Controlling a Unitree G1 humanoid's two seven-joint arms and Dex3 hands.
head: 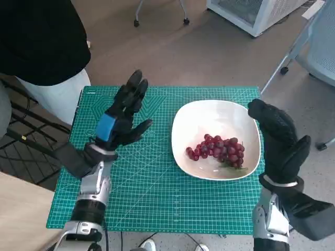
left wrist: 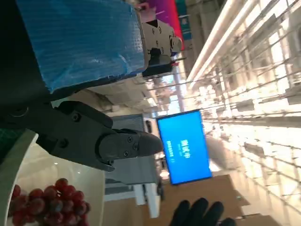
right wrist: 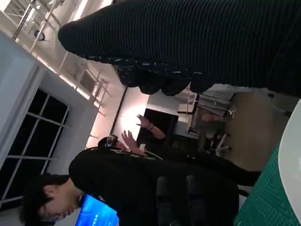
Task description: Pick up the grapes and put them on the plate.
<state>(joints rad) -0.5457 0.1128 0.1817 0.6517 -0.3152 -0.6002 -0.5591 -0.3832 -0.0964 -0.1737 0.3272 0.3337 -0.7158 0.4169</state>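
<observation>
My left hand (head: 121, 116) hovers above the green cutting mat (head: 152, 183), fingers spread wide and holding nothing; my gloved right hand (head: 278, 137) stands at the mat's right edge, also empty with fingers extended. The gridded mat covers a small table, with brown floor beyond it and a person (head: 42, 47) in a black top at its far left corner. On the mat sits a white plate (head: 217, 112), and the grapes (head: 217, 149), a dark red bunch on a green stem, lie inside it.
</observation>
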